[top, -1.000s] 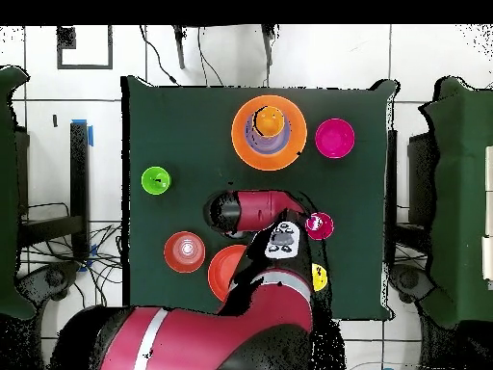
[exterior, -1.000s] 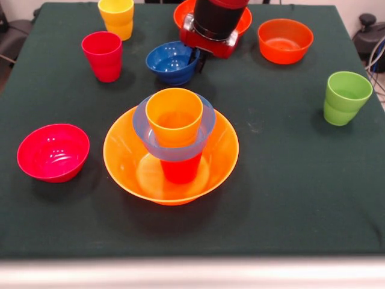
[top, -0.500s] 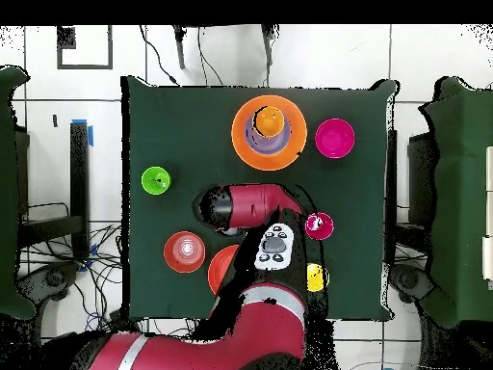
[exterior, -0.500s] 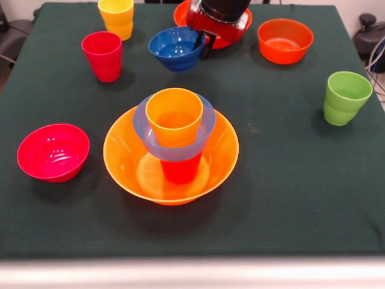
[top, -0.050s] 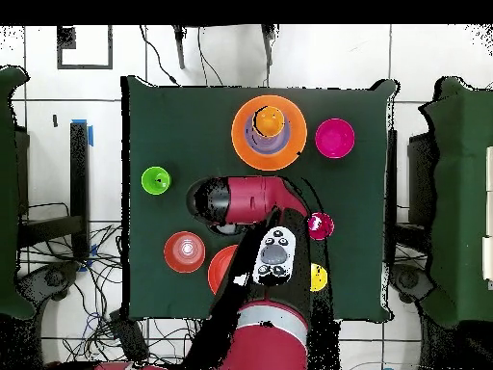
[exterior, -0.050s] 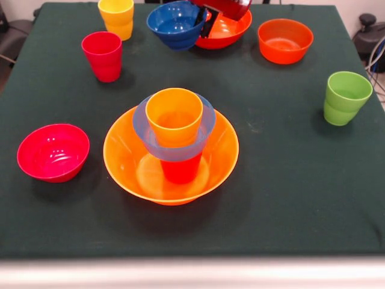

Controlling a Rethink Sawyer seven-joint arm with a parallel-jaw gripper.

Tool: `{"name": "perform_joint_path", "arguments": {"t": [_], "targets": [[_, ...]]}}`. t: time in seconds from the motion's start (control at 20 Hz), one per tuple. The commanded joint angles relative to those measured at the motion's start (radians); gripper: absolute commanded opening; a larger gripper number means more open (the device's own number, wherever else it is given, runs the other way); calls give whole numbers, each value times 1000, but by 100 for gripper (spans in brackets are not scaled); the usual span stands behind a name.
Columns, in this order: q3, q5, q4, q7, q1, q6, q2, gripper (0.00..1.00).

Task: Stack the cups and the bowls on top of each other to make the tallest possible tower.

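Observation:
My gripper (exterior, -0.050s: 203, 19) is at the top edge of the front view, shut on the right rim of the dark blue bowl (exterior, -0.050s: 175, 23), which hangs above the cloth. The tower stands mid-table: a wide orange bowl (exterior, -0.050s: 171, 158) holds a red-orange cup (exterior, -0.050s: 180, 170), then a light blue bowl (exterior, -0.050s: 174, 133) and an orange cup (exterior, -0.050s: 174, 115) on top. From overhead the tower (top, -0.050s: 269, 132) shows near the far edge, and my arm (top, -0.050s: 250, 202) hides the blue bowl.
Loose on the green cloth are a yellow cup (exterior, -0.050s: 117, 17), a crimson cup (exterior, -0.050s: 102, 55), a magenta bowl (exterior, -0.050s: 53, 152), a green cup (exterior, -0.050s: 346, 96), an orange-red bowl (exterior, -0.050s: 285, 40) and a large red-orange bowl (exterior, -0.050s: 227, 31) behind the gripper.
The gripper has lifted the dark blue bowl off the cloth and carried it up toward the top of the front view. Everything else stayed put.

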Motion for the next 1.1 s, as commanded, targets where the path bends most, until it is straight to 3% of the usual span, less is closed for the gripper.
{"name": "perform_joint_path", "arguments": {"t": [0.05, 1.1], "targets": [[68, -11, -109, 1, 12, 151, -22, 0], [93, -32, -297, -52, 4, 304, -4, 0]]}}
